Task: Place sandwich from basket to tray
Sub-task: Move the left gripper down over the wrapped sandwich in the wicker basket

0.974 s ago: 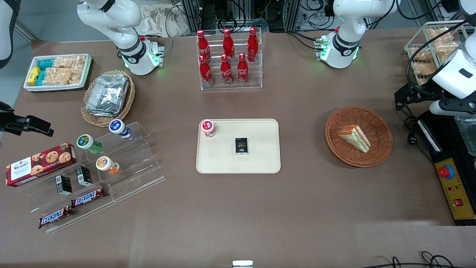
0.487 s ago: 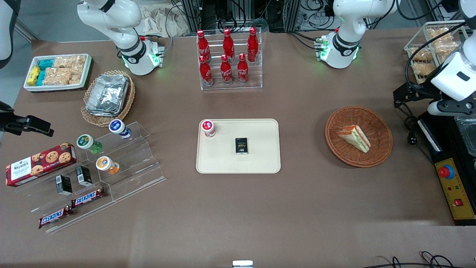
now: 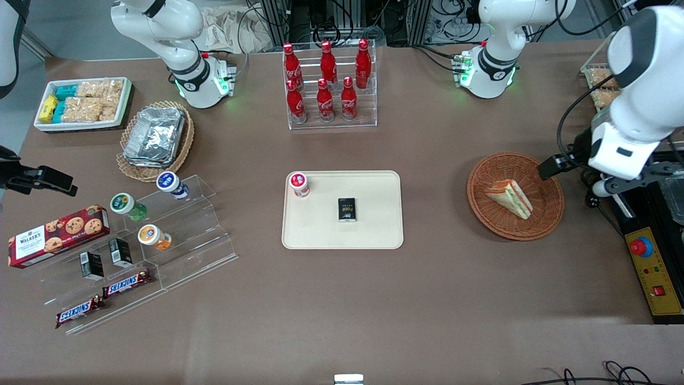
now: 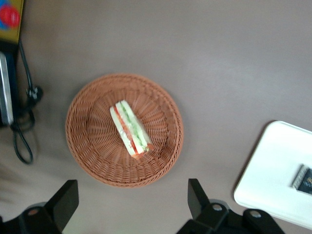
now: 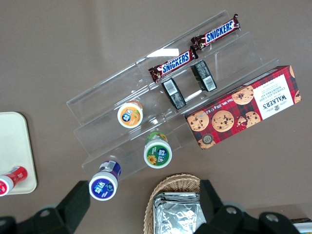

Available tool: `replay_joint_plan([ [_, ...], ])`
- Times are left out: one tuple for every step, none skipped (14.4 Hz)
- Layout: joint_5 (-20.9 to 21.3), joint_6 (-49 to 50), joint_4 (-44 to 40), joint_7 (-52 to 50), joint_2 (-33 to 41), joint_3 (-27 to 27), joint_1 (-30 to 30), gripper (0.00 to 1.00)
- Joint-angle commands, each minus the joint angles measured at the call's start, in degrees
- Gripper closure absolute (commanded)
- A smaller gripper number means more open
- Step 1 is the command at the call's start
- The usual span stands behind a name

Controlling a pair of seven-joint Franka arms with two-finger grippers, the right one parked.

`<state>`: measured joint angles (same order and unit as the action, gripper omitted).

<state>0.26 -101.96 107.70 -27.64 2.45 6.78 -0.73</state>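
From my station I see the sandwich [image 3: 508, 198] lying on its side in the round woven basket [image 3: 550, 215], filling edge turned toward the front camera. It is the only thing in that basket.

The gripper [image 4: 132, 204] hangs above the table just beside the basket, toward the working arm's end, with its 2 fingers [image 4: 66, 200] spread wide apart and holding nothing. On the wrist feed the basket and sandwich sit between the finger tips, well below them.

The cream tray [image 3: 374, 235] sits mid-table, well apart from the basket. It holds 2 items: a small red-capped bottle [image 3: 299, 184] standing at one corner, and a small black box [image 3: 347, 209] near the centre; I cannot read its label.

Farther from the front camera, a clear rack [image 3: 331, 124] holds 6 red Coca-Cola bottles [image 3: 325, 99]. Toward the parked arm's end, a tan oval basket [image 3: 184, 149] carries stacked foil packs [image 3: 154, 136], and a white bin [image 3: 124, 107] holds snack packets [image 3: 88, 101].
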Motion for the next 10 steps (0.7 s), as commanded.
replay_joint_plan([
  [0.53, -7.51, 10.83, -7.58, 4.76, -0.1, -0.14, 0.01],
  [0.36, -11.81, 14.17, -10.3, 5.37, -0.01, -0.06, 0.01],
  [0.1, -15.68, 17.34, -15.11, 5.99, -0.18, -0.23, 0.01],
  [0.44, -18.85, 19.55, -17.33, 6.08, -0.18, -0.14, 0.01],
  [0.45, -20.54, 20.53, -18.31, 5.47, -0.18, -0.14, 0.01],
  [0.45, -21.43, 21.23, -18.32, 4.59, -0.18, -0.23, 0.0],
  [0.45, -22.91, 22.02, -18.67, 3.98, -0.27, -0.32, 0.0],
  [0.45, -25.19, 23.42, -20.07, 3.36, -0.27, -0.32, 0.0],
  [0.45, -28.0, 24.48, -21.82, 2.49, -0.27, -0.32, 0.0],
  [0.45, -30.2, 25.45, -23.32, 1.43, -0.27, -0.32, 0.0],
])
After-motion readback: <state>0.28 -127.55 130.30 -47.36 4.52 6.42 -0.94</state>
